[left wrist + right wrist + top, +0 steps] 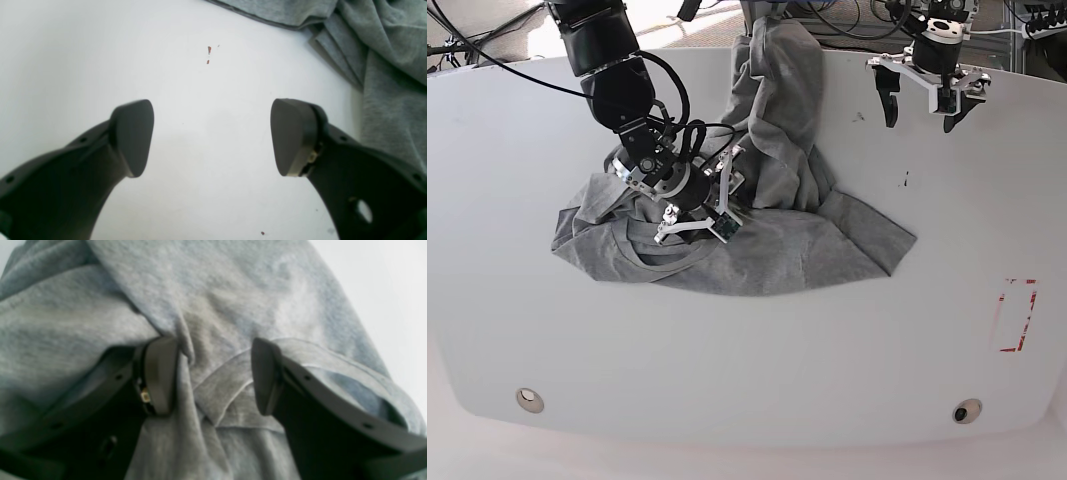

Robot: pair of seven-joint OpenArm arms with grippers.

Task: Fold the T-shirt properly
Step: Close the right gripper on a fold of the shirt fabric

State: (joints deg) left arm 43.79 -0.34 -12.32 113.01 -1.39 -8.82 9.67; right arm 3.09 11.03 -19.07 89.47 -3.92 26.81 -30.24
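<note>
The T-shirt (767, 250), heather grey, lies crumpled at the middle of the white table (827, 360), one part stretching toward the far edge. My right gripper (689, 205) is lowered onto its left half, near the collar (652, 250). The right wrist view shows this gripper (213, 373) open, with a stitched band and a ridge of the T-shirt (217, 300) lying between its fingers and the left finger against the ridge. My left gripper (922, 112) hangs at the far right, open and empty (213, 133) over bare table, the T-shirt's edge (393, 50) off to its lower left.
A red rectangle outline (1017, 315) is marked on the table at the right. Two round fittings (529, 400) (967, 411) sit near the front edge. Cables run along the far edge. Small red specks (208, 50) dot the table ahead of the left gripper.
</note>
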